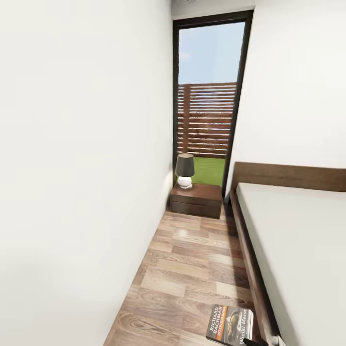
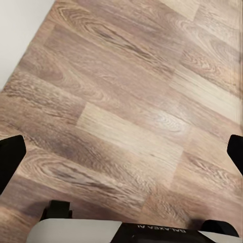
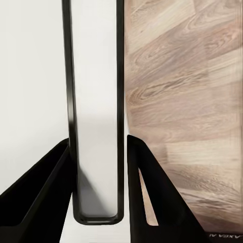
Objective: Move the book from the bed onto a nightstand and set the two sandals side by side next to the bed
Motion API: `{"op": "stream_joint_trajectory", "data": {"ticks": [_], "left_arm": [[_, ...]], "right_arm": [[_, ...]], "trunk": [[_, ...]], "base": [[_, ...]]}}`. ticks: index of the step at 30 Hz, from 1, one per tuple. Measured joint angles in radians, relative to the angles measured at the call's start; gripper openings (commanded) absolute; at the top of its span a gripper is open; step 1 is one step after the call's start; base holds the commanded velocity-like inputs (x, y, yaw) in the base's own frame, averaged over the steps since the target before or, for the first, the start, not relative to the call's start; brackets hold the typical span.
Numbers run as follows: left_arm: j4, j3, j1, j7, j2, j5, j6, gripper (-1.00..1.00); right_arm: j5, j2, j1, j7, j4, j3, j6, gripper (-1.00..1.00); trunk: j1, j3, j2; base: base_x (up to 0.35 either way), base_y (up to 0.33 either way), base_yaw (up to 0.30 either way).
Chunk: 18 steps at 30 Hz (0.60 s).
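One book (image 1: 230, 325), clamped edge-on between the right gripper's (image 3: 98, 195) fingers, hangs over the floor (image 1: 192, 259) beside one bed (image 1: 298, 240); one lamp (image 1: 184, 170) tops one nightstand (image 1: 198, 201); left gripper (image 2: 121, 152) spread wide.

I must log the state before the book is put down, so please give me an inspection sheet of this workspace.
Surface: light wood-plank floor, a narrow strip between the wall and the bed.
Job's things: book held edge-on above the floor; nightstand ahead at the window; bed alongside.
Clutter: lamp standing on the nightstand.
Grippers: left gripper open, over the floor; right gripper shut on the book.
Cables: nothing seen.
Surroundings: white wall; tall dark-framed window showing a slatted fence and grass.
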Motion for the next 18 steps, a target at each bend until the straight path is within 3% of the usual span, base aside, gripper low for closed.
{"op": "stream_joint_trajectory", "data": {"ticks": [12, 18], "left_arm": [[0.000, 0.000, 0.000, 0.000, 0.000, 0.000, 0.000, 1.00], [0.000, 0.000, 0.001, 0.000, 0.000, 0.000, 0.000, 1.00]], "right_arm": [[0.000, 0.000, 0.000, 0.000, 0.000, 0.000, 0.000, -1.00], [0.000, 0.000, 0.000, 0.000, 0.000, 0.001, 0.000, -1.00]], "trunk": [[0.000, 0.007, 0.000], [0.000, 0.010, 0.000]], "base": [[0.002, 0.000, -0.300], [0.220, 0.063, -0.187]]}}
